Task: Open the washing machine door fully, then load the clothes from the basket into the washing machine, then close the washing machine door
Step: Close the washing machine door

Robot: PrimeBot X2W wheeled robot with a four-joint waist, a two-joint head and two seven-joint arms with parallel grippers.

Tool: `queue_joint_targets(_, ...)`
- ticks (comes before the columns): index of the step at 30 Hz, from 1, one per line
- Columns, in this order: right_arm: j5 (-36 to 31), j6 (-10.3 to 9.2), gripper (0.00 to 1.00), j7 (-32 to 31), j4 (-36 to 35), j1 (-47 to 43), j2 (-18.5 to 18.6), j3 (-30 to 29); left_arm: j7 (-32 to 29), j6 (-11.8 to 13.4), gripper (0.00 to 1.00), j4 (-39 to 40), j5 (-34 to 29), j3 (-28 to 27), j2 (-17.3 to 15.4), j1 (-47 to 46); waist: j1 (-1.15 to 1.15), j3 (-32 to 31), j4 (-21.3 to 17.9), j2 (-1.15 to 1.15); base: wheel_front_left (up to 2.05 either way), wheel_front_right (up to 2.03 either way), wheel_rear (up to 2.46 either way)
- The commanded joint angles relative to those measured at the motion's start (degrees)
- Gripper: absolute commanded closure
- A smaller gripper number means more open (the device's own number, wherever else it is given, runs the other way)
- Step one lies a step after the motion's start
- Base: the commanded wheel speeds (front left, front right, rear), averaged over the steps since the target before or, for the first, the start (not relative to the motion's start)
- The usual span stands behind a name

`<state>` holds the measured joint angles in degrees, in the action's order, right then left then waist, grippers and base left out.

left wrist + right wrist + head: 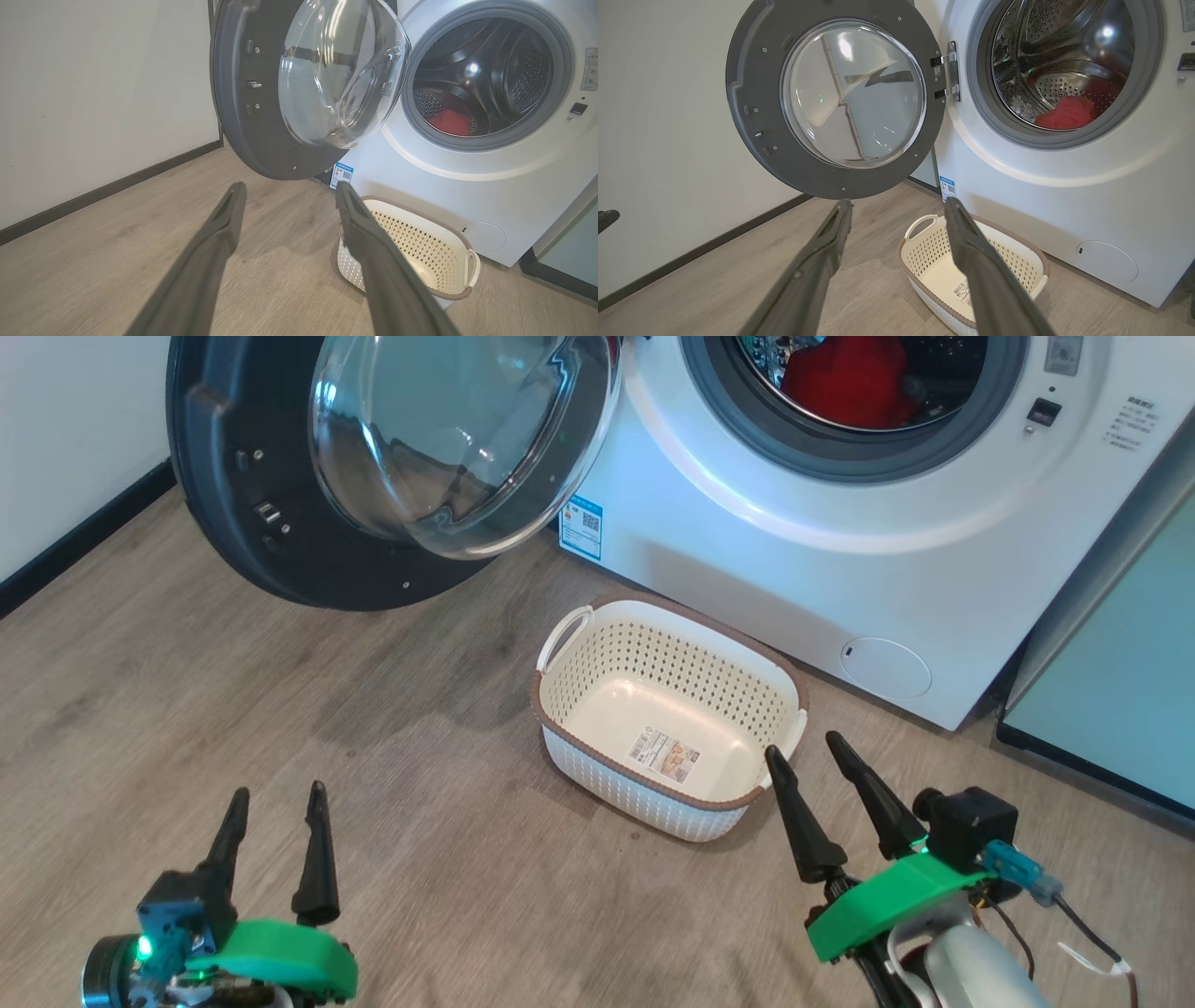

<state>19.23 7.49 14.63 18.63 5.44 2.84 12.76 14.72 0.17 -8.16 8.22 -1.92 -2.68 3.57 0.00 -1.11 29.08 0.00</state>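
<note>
Now, inside the washing machine [747,541], low in the steel drum behind the grey seal [859,462]: the clothes [845,383], a bright red heap lying wholly past the lip of the opening. Hinged at the washing machine's left side and swung wide away from its front: the washing machine door [233,504], inner face turned toward the head camera, dark rim around a bulging clear glass bowl [448,439], touched by neither gripper. On the wooden floor [280,709] just in front of the washing machine, below the opening and a little left of the round filter cap [885,668]: the basket [672,658], upright, brown-rimmed, its pale bottom bare around a label sticker [664,755]. Farther out from the washing machine than the basket, at the basket's near right corner: the right gripper [803,745], long dark fingers spread apart, pinching nothing, tips pointing back toward the washing machine. Well out from the washing machine on the left, over bare floor below the swung door: the left gripper [279,791], fingers likewise spread wide, holding nothing. Low on the washing machine's front, at its left corner: a blue sticker [581,527]. Just right of the washing machine: a pale teal cabinet [1111,691]. Left of the washing machine, beyond the door: a white wall [75,420] with a dark skirting along the floor.
</note>
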Motion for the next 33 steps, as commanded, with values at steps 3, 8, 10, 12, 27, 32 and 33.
queue_joint_targets(3, 0.28, 0.0, 0.0, 0.37, -1.5, 3.0, 0.04, 1.22, 0.28, -0.1, 0.0, 2.37, -0.27, -1.93, -0.2, -1.96, 0.0, 0.01, 0.03, 0.0, 0.0, 0.0, 0.0)
queue_joint_targets(8, 0.25, 0.0, 0.0, 0.37, -1.52, 3.1, 0.04, 1.19, 0.28, -0.14, 0.0, 2.33, -0.27, -2.2, -0.2, -2.08, 0.0, 0.02, 0.02, 0.0, 0.0, 0.0, 0.0)
queue_joint_targets(10, 0.25, 0.0, 0.0, 0.37, -1.56, 3.13, 0.04, 1.14, 0.28, -0.06, 0.0, 2.39, -0.1, -2.32, -0.2, -2.12, 0.0, 0.01, 0.02, 0.0, 0.0, 0.0, 0.0)
queue_joint_targets(12, 0.26, 0.0, 0.0, 0.37, -1.59, 3.14, 0.04, 1.05, 0.28, -0.02, 0.0, 2.54, -0.04, -2.52, -0.2, -2.09, 0.0, -0.01, 0.01, 0.0, 0.0, 0.0, 0.0)
queue_joint_targets(27, -0.37, 0.0, 0.0, 0.37, -1.93, 2.98, 0.04, 0.59, 0.28, -0.61, 1.0, 5.43, -0.02, -4.28, -0.2, -2.52, 0.0, 0.83, 0.16, 0.0, 0.0, 0.0, 0.0)
queue_joint_targets(32, -2.39, 0.0, 0.0, 0.37, -2.36, 3.36, 0.04, -0.61, 0.28, -2.0, 1.0, 9.09, -0.86, -8.83, -0.44, -5.07, 0.0, 3.03, 0.32, 0.0, 0.0, 0.0, 0.0)
queue_joint_targets(33, -2.85, 0.0, 0.0, 0.37, -2.39, 3.36, 0.04, -0.81, 0.28, -2.3, 1.0, 9.97, -0.95, -9.85, -0.55, -5.75, 0.0, 3.49, 0.32, 0.0, 0.0, 0.0, 0.0)
